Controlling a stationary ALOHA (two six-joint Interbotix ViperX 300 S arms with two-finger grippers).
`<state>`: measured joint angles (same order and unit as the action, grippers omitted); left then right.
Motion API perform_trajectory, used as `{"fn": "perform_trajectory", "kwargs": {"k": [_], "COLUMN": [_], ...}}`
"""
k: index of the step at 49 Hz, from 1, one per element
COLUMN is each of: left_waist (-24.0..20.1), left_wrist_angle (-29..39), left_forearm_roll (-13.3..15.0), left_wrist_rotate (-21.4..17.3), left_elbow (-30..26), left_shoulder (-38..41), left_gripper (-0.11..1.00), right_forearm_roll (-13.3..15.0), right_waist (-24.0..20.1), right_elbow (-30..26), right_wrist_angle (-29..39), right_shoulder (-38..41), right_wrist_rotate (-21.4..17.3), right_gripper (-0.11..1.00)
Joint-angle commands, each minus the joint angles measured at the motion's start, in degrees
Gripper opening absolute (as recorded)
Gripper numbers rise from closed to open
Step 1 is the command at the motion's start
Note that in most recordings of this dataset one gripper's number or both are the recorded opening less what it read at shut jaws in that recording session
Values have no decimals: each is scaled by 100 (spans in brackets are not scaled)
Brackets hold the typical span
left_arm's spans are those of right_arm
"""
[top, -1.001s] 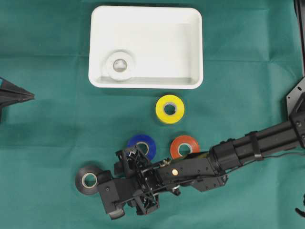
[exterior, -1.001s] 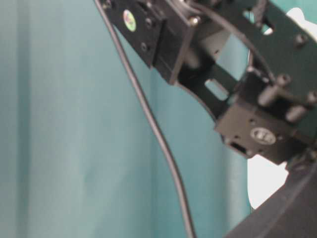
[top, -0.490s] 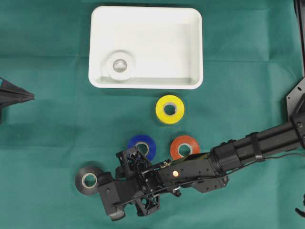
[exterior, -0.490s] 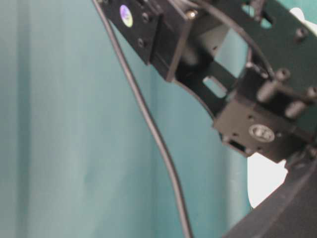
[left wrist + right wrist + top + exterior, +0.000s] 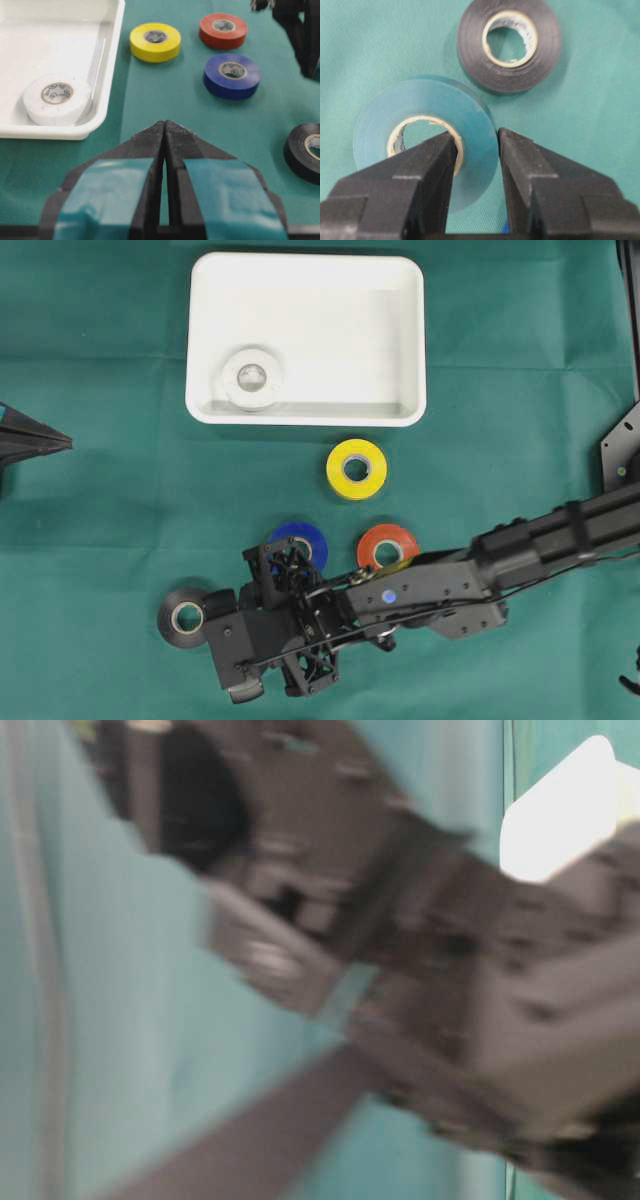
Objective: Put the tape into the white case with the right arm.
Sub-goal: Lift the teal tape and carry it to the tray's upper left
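Teal tape roll (image 5: 427, 145) newly clamped (right jaws)

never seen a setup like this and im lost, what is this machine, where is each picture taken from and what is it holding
It is a two-armed table robot; each arm ends in a claw. One camera looks down from above, one sits at table height (blurred), and one rides on each wrist.

On the green cloth lie yellow, red, blue and black tape rolls. A white roll already lies in the white case.

The right claw is shut on a teal tape roll, one finger through its hole. The left claw is shut, holding nothing.
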<state>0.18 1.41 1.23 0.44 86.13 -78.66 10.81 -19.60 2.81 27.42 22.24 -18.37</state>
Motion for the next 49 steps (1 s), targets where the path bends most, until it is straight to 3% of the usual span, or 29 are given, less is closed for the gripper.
{"fn": "perform_trajectory", "kwargs": {"k": [1, 15, 26, 40, 49], "left_waist": [9, 9, 0, 9, 9], "left_wrist_angle": [-26, -26, -26, -26, -26], "left_forearm_roll": [9, 9, 9, 9, 9], "left_wrist_rotate": [0, 9, 9, 9, 9], "left_elbow": [-62, -70, -62, -62, -62], "left_shoulder": [53, 53, 44, 53, 53], "left_gripper": [0, 0, 0, 0, 0], "right_forearm_roll": [9, 9, 62, 747, 976], "right_waist": [26, 448, 1151, 2127, 2681], "right_elbow": [-88, -53, -44, -44, -44], "right_wrist_angle": [26, 53, 53, 176, 123], "right_shoulder": [-360, -378, -448, -642, -642], "right_wrist_rotate": [-18, -35, -35, -26, -26], "right_gripper": [0, 0, 0, 0, 0]}}
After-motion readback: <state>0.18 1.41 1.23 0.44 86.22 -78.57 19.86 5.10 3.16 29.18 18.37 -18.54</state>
